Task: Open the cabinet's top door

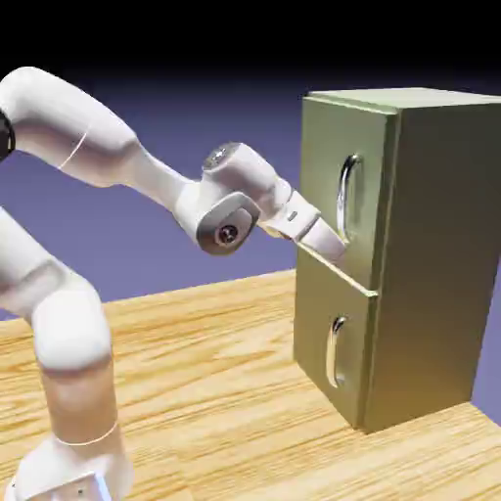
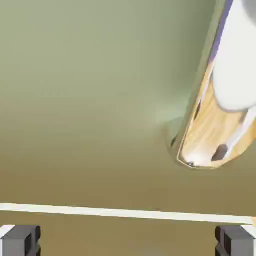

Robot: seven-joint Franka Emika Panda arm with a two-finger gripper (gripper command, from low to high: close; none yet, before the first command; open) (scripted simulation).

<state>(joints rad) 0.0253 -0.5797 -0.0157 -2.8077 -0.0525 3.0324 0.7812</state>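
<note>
Now end effector (image 1: 331,243) spread wide, empty, at lower edge of top door (image 1: 338,191) (shut, on cabinet (image 1: 431,254) atop tabletop (image 1: 215,391)). Best: lift toward handle (image 1: 346,199), straddle bar squarely before pinching.

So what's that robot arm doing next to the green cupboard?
The white robot arm is reaching toward the green cabinet on the wooden table. Its gripper is open and empty, right up by the bottom edge of the top door, beside the long silver handle. It isn't holding the handle. The top door looks shut; the bottom door too.
</note>
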